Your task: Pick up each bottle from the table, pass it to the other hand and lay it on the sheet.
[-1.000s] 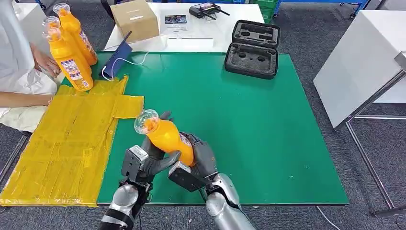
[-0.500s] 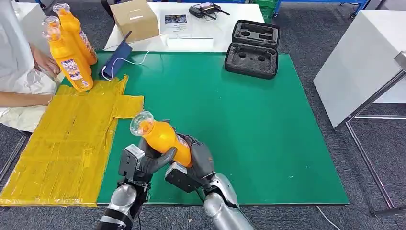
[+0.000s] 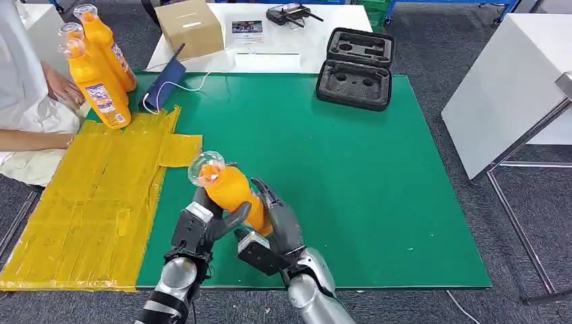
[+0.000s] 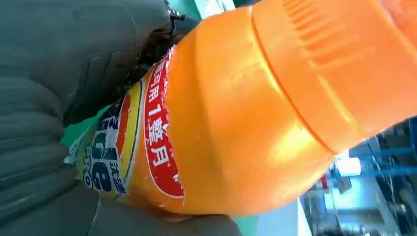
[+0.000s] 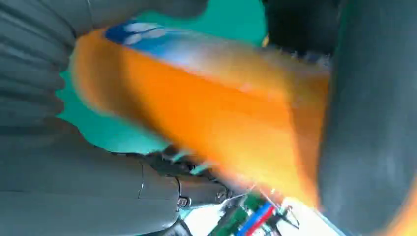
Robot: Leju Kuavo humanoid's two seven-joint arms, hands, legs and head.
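My green table (image 3: 378, 182) lies bare to the right, the yellow sheet (image 3: 88, 202) covering its left edge. Near the front edge, my left hand (image 3: 206, 219) alone grasps the tilted orange bottle (image 3: 233, 192).

Our two silver arms rise side by side from the lower edge of the head view, wrists close together. Our left hand (image 3: 210, 219) curls its dark fingers around the orange bottle (image 3: 233, 192) from one side. Our right hand (image 3: 278, 219) opens around the bottle's lower body from the other side, so only our left hand grips it.
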